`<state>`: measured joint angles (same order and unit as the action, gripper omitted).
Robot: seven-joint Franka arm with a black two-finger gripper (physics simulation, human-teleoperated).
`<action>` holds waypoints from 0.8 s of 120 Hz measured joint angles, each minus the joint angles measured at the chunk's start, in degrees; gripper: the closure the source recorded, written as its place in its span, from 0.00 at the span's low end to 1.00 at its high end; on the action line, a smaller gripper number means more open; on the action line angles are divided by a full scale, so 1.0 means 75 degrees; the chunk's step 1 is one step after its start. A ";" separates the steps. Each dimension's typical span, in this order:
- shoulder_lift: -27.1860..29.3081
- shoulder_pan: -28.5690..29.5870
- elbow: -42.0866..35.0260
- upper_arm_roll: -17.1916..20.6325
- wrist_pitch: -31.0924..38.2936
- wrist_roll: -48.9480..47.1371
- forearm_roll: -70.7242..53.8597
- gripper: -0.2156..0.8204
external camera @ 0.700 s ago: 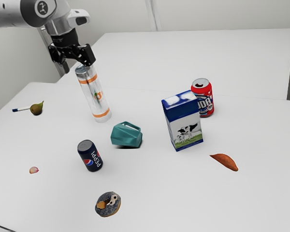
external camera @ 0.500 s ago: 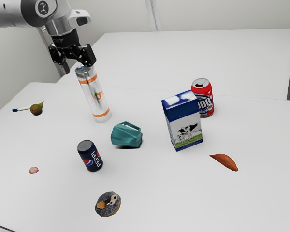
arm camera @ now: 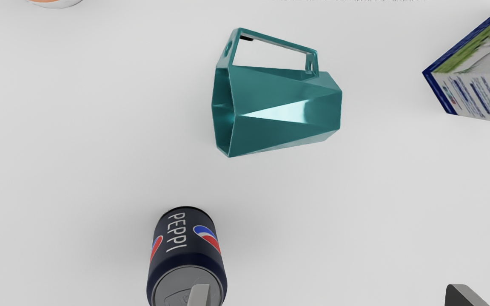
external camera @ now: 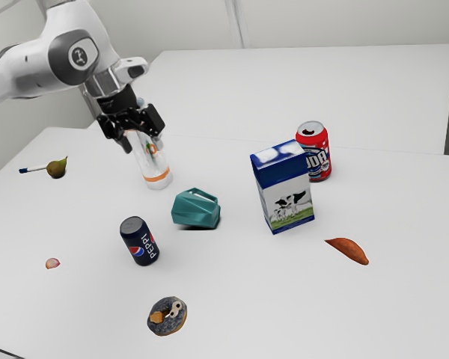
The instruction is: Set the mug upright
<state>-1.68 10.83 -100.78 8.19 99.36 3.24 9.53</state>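
So we've got our gripper (external camera: 144, 139) spread pretty wide, and our teal mug (arm camera: 283, 110) is lying on its side on the table (external camera: 254, 299), near the dark soda can (arm camera: 185, 246), handle away from it.

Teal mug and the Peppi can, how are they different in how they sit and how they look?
The teal mug lies on its side, while the Peppi can stands upright. The mug is faceted and has a handle; the can is round, without one. The mug is plain, the can dark with lettering. Both rest on the white table.
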 joint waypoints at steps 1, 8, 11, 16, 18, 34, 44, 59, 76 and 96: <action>-0.0002 0.0023 -0.0054 0.0000 0.0046 0.0034 0.0043 0.21; -0.0026 0.0201 -0.0386 0.0000 0.0370 0.0291 0.0354 0.21; -0.0045 0.0287 -0.0511 0.0000 0.0514 0.0412 0.0498 0.21; -0.0080 0.0442 -0.0717 -0.0001 0.0764 0.0623 0.0730 0.21; -0.0110 0.0507 -0.0795 -0.0001 0.0867 0.0712 0.0834 0.21; -0.0384 0.1005 -0.1119 0.0007 0.1526 0.1408 0.1554 0.21; -0.0609 0.1085 -0.1211 0.0008 0.1829 0.1838 0.1971 0.21; -0.0924 0.1021 -0.1361 0.0001 0.2171 0.2546 0.2598 0.21; -0.1216 0.1095 -0.1538 0.0005 0.2477 0.3333 0.3207 0.21; -0.1603 0.1101 -0.1576 0.0009 0.2624 0.4049 0.3664 0.21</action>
<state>-13.70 19.09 -112.60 8.26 119.03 33.61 37.01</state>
